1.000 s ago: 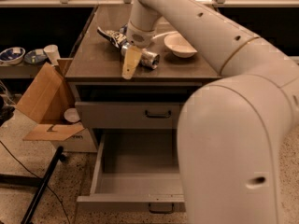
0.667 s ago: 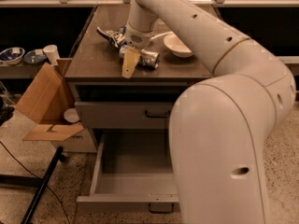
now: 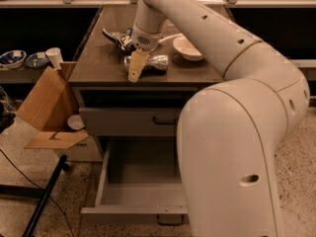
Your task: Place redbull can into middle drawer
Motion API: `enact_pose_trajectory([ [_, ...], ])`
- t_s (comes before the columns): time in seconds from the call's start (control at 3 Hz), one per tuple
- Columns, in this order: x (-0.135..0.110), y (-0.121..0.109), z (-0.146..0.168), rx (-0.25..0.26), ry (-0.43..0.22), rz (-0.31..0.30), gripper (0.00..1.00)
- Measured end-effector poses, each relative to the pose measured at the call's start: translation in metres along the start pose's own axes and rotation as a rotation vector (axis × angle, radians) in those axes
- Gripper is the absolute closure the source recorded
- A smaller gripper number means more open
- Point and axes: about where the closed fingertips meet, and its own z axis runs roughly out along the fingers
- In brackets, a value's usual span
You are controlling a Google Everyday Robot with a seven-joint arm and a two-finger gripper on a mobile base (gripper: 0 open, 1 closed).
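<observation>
The redbull can [image 3: 158,63] lies on its side on the brown cabinet top [image 3: 103,65], left of a white bowl [image 3: 186,47]. My gripper [image 3: 138,68] hangs from the white arm and sits right at the can's left end, its tan tip covering that end. The middle drawer [image 3: 140,174] is pulled wide open below, showing its grey floor and side walls with nothing in it. My arm's big near link hides the drawer's right part.
A blue-and-white foil snack bag [image 3: 117,37] lies behind the gripper. A closed grey drawer front [image 3: 128,121] sits above the open drawer. An open cardboard box [image 3: 47,107] and a black stand leg [image 3: 44,201] are on the floor at the left.
The gripper has stayed at the can's left end. The arm's large near link has swung slightly to the left. The can has turned a little, and the drawer has not moved.
</observation>
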Motion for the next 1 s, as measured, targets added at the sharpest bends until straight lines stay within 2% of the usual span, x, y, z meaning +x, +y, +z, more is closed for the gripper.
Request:
enact_pose_trajectory([
  [0.33,-0.002,0.0,-0.007,0.0,0.0,0.0,0.97],
  [0.67,0.015,0.004,-0.041,0.07,-0.015,0.044,1.0],
  [1.0,0.039,0.034,-0.061,0.097,-0.004,0.069,1.0],
])
